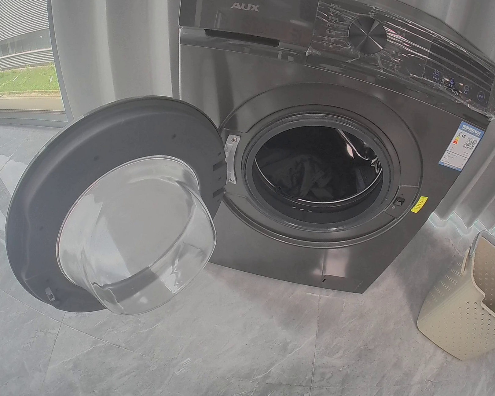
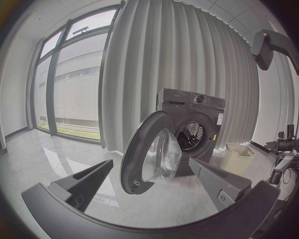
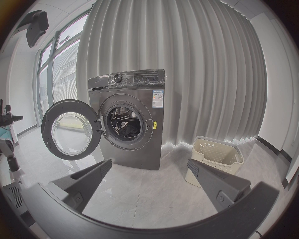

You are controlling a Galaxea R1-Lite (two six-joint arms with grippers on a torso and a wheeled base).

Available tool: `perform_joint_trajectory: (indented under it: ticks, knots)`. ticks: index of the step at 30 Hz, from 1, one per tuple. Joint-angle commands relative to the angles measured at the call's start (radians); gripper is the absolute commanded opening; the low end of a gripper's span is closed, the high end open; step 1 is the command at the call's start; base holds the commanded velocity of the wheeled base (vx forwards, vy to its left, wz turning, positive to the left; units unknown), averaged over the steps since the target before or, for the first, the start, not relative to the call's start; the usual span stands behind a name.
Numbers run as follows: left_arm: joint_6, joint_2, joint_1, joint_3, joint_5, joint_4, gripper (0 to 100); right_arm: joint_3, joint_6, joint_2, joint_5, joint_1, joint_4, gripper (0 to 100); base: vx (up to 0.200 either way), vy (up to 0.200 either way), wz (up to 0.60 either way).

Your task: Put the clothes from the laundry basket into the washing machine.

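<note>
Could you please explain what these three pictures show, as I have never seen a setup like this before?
These come from three cameras on one two-armed robot, at one moment. The head view looks down at a washing machine whose round door is swung open; dark clothes lie in the drum. A cream laundry basket stands on the tiled floor to the machine's right; what shows of its inside looks bare. The other two pictures are from wrist cameras: the dark prongs nearest the lens are that arm's fingers. The left gripper and the right gripper are both open and hold nothing.
</note>
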State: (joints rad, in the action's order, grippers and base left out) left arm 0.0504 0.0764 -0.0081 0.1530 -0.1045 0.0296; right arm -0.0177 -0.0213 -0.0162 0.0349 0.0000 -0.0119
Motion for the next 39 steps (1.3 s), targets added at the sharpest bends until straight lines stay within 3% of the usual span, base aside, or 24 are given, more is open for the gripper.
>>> perform_joint_trajectory:
  ticks: [1, 4, 7, 10, 16, 21, 29, 39]
  knots:
    - [-0.023, 0.207, -0.010, 0.074, -0.024, 0.029, 100, 0.018, 0.000, 0.005, 0.000, 0.000, 0.000, 100, 0.000, 0.000, 0.00]
    - [-0.032, 0.299, -0.009, 0.096, -0.029, 0.085, 100, 0.018, 0.000, 0.005, 0.000, 0.000, 0.000, 100, 0.000, 0.000, 0.00]
    - [-0.060, 0.482, -0.001, 0.149, -0.031, 0.213, 100, 0.018, 0.000, 0.005, 0.000, 0.000, 0.000, 100, 0.000, 0.000, 0.00]
    - [-0.089, 0.600, -0.001, 0.211, -0.031, 0.254, 100, 0.018, 0.000, 0.005, 0.000, 0.000, 0.000, 100, 0.000, 0.000, 0.00]
    - [-0.112, 0.780, -0.007, 0.324, -0.037, 0.296, 100, 0.018, 0.000, 0.005, 0.000, 0.000, 0.000, 100, 0.000, 0.000, 0.00]
    - [-0.132, 0.887, 0.003, 0.378, -0.130, 0.311, 100, 0.018, 0.000, 0.005, 0.000, 0.000, 0.000, 100, 0.000, 0.000, 0.00]
    - [-0.144, 1.066, 0.020, 0.462, -0.143, 0.360, 100, 0.018, 0.000, 0.005, 0.000, 0.000, 0.000, 100, 0.000, 0.000, 0.00]
    - [-0.155, 1.163, 0.020, 0.499, -0.196, 0.385, 100, 0.018, 0.000, 0.005, 0.000, 0.000, 0.000, 100, 0.000, 0.000, 0.00]
